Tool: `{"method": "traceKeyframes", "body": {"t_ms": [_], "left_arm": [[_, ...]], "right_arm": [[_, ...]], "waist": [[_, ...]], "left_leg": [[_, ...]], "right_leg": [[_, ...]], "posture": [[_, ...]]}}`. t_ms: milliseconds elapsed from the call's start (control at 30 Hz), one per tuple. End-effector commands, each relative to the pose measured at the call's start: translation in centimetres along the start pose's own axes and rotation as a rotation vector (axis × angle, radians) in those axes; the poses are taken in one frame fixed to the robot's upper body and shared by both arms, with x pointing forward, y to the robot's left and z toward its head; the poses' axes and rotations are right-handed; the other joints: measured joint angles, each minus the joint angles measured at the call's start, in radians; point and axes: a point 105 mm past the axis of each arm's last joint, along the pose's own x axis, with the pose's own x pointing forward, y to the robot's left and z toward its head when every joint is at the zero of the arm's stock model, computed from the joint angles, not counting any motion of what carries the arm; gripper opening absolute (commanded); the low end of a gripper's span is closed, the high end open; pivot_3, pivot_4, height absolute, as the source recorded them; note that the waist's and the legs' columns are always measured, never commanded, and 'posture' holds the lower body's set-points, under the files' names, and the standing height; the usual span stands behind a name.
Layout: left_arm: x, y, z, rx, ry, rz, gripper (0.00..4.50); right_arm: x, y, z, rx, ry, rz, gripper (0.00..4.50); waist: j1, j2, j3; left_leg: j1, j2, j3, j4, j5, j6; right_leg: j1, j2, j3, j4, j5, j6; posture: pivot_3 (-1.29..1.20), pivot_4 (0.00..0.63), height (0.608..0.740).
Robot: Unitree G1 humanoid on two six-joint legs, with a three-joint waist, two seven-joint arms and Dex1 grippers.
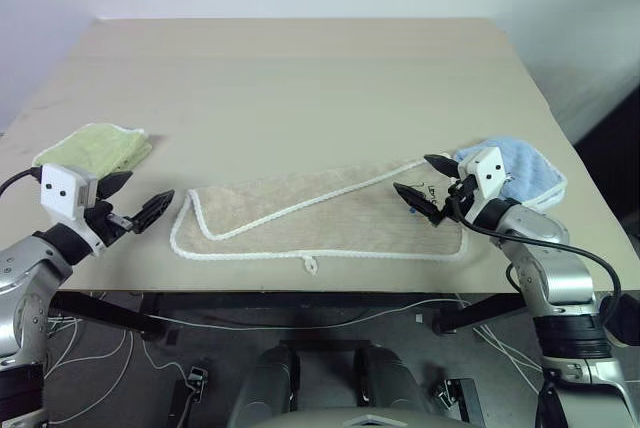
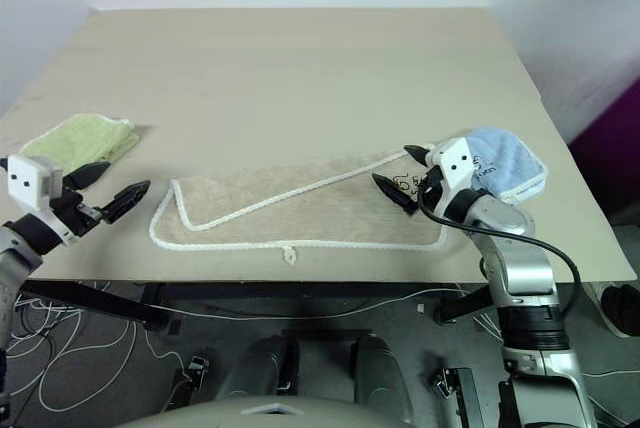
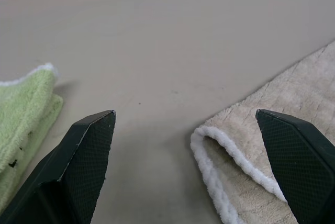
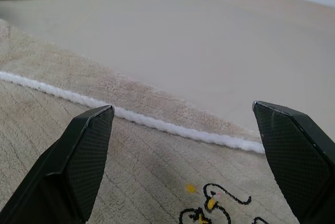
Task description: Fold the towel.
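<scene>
A beige towel [image 1: 330,218] lies folded lengthwise along the near edge of the worktop [image 1: 300,68], its white corded top edge running diagonally across it. The right end effector [image 1: 428,188] hovers wide open and empty over the towel's right end, partly hiding a small printed figure. The left end effector [image 1: 135,198], equally spread and empty, hangs just off the towel's left end. A green cloth [image 1: 95,146] and a blue cloth [image 1: 520,170] flank the scene.

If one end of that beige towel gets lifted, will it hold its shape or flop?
The towel will probably flop: it lies limp on the table, already folded over itself with the white cord edging wavering. Its terry pile likely grips rather than slides. It looks light, so the free end should trail and drag.
</scene>
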Motion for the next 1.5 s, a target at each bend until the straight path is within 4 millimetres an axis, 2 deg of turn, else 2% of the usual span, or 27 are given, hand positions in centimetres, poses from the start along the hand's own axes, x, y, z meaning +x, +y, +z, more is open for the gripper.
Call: {"method": "traceKeyframes", "body": {"t_ms": [33, 333, 567, 667, 833, 1100, 1367, 1500], "left_arm": [[-0.1, 0.0, 1.4, 0.023, -0.034, -0.016, 4.5], [0.5, -0.8, 1.2, 0.014, -0.026, -0.071, 4.5], [0.0, -1.7, 0.6, -0.002, 0.003, -0.151, 4.5], [0.0, -2.7, 0.1, -0.003, 0.022, -0.212, 4.5], [-0.2, -3.4, -0.7, 0.027, 0.077, -0.293, 4.5], [-0.5, -4.4, -1.3, 0.235, 0.181, -0.506, 4.5], [1.0, -4.5, -1.9, 0.478, 0.238, -0.682, 4.5], [1.9, -4.4, -3.2, 0.567, 0.289, -0.753, 4.5]], "right_arm": [[0.2, 0.3, 0.8, -0.025, -0.04, -0.002, 4.46], [-0.2, 0.4, 0.5, -0.035, -0.032, 0.0, 4.46], [-3.0, 0.2, -0.3, -0.038, 0.058, 0.081, 4.46], [-4.0, 0.1, -0.4, -0.036, 0.084, 0.103, 4.46], [-4.1, -0.5, 0.0, -0.052, 0.086, 0.079, 4.46], [-3.8, -0.3, -0.1, -0.058, 0.082, 0.07, 4.46], [-3.4, 0.0, 0.0, -0.057, 0.068, 0.052, 4.46], [-3.5, 0.1, 0.2, -0.065, 0.064, 0.037, 4.46]], "waist": [[0.0, 0.0, 0.0], [0.0, 0.0, 0.0], [0.0, 0.0, 0.0], [0.0, 0.0, 0.0], [0.0, 0.0, 0.0], [0.001, 0.0, 0.0], [0.001, 0.001, 0.0], [0.001, 0.001, 0.001]], "left_leg": [[0.0, 0.0, 0.0, 0.0, 0.0, 0.0], [0.0, 0.0, 0.0, 0.0, 0.0, 0.0], [0.0, 0.0, 0.0, 0.0, 0.0, 0.0], [0.0, 0.0, 0.0, -0.001, 0.0, 0.0], [0.001, 0.0, 0.0, -0.001, 0.0, 0.0], [0.001, 0.0, 0.0, -0.001, 0.0, 0.0], [0.001, -0.001, 0.0, -0.001, 0.0, 0.0], [0.001, -0.001, 0.0, -0.001, 0.0, 0.0]], "right_leg": [[0.0, 0.0, 0.0, 0.0, 0.0, 0.0], [0.0, 0.0, 0.0, 0.0, 0.0, 0.0], [0.0, 0.0, 0.0, -0.001, 0.0, 0.0], [0.001, 0.0, 0.0, -0.001, 0.0, 0.0], [0.001, -0.001, 0.0, -0.001, 0.0, 0.0], [0.001, -0.002, 0.0, -0.001, 0.0, 0.0], [0.001, -0.002, -0.001, -0.002, 0.0, 0.0], [0.001, -0.002, -0.001, -0.001, 0.0, 0.0]], "posture": [[0.0, 0.15, 0.74], [0.0, 0.15, 0.74], [0.0, 0.15, 0.74], [0.0, 0.15, 0.74], [0.0, 0.15, 0.74], [0.0, 0.15, 0.74], [0.0, 0.15, 0.74], [0.0, 0.15, 0.74]]}}
